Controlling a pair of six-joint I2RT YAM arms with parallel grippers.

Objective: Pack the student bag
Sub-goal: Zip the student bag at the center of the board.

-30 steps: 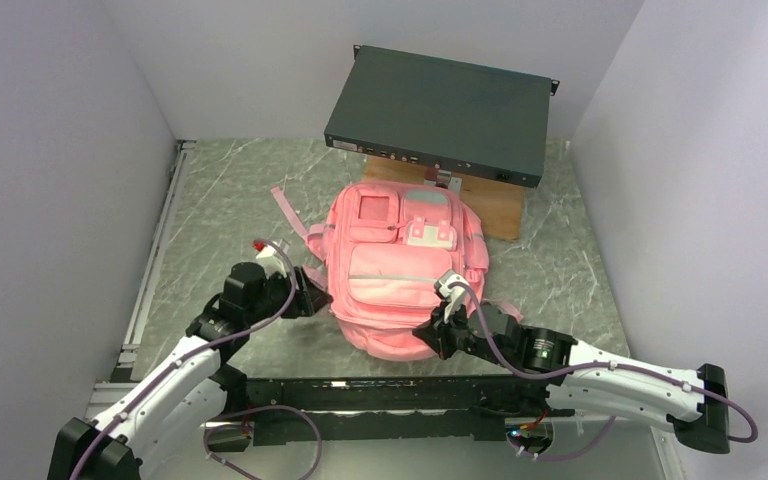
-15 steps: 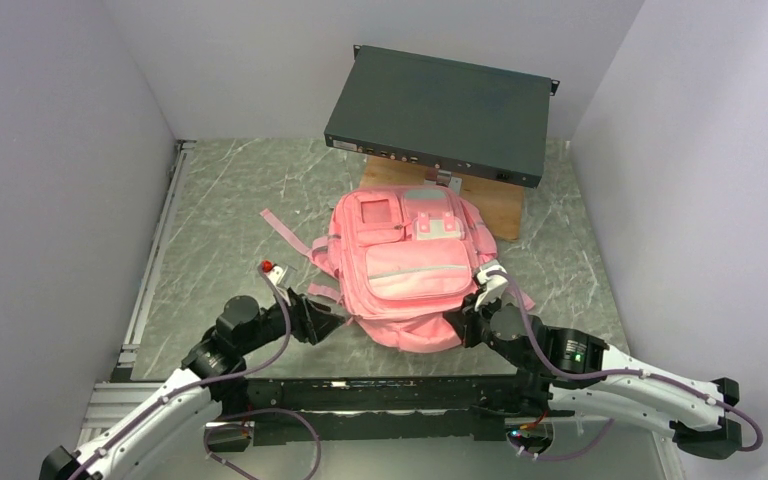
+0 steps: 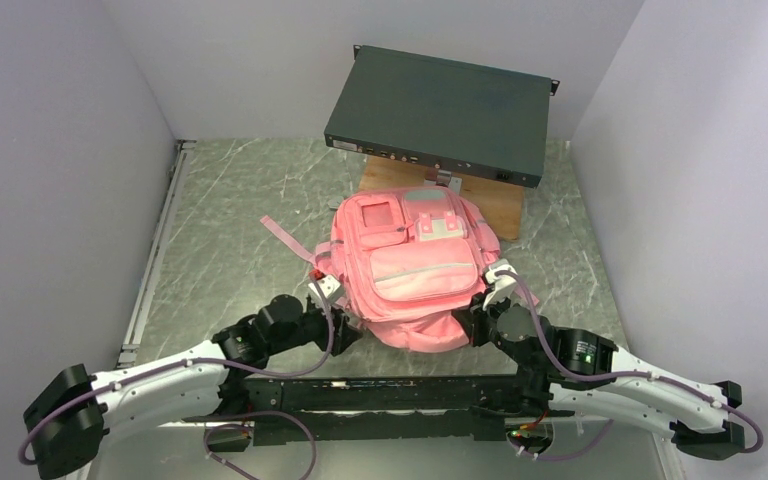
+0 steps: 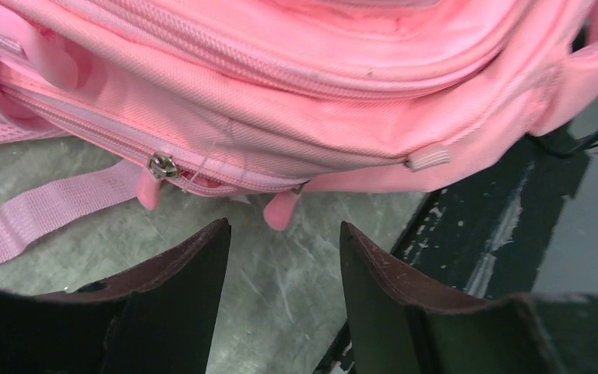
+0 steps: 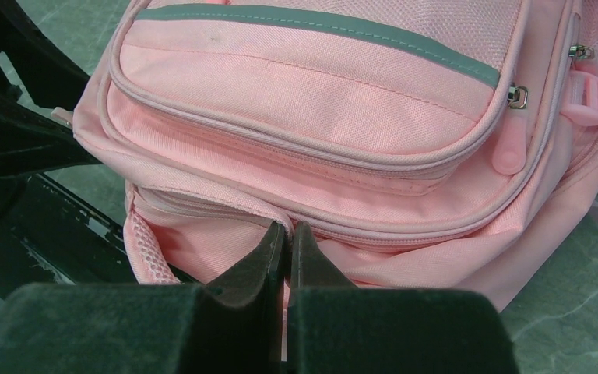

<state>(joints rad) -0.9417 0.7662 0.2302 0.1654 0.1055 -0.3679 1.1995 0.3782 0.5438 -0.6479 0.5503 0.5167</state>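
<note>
Item: student bag [image 3: 410, 265], pink, lying front-up on the marbled table [image 3: 220, 200], its near end flanked by both arms.

Left gripper [image 4: 283, 230]: jaws spread and holding nothing, low over the table. Just ahead of the gap hangs a pink pull tab [image 4: 280, 210]. A metal zip slider [image 4: 162, 166] sits ahead of the left-hand finger, and a webbing strap [image 4: 39, 222] trails away beyond it. No contact with the bag shows.

Right gripper [image 5: 290, 230]: jaws clenched on a fold of the bag's lower seam, with a sliver of pink showing between the fingers. The front pocket rises beyond the tips, zipped across.

Further stock: dark rack unit [image 3: 435, 110] resting on a wooden board [image 3: 480, 205], both beyond the bag and well apart from either set of jaws.

Condition of task: early, by my reading. The zip ahead of the left gripper is slightly parted between its two sliders, but no compartment gapes. Nothing to pack shows anywhere (the rack unit looks too big to count). Done so far: one pinch to steady the fabric. Left to do: take the pull tab, open a compartment, load contents, close up.
</note>
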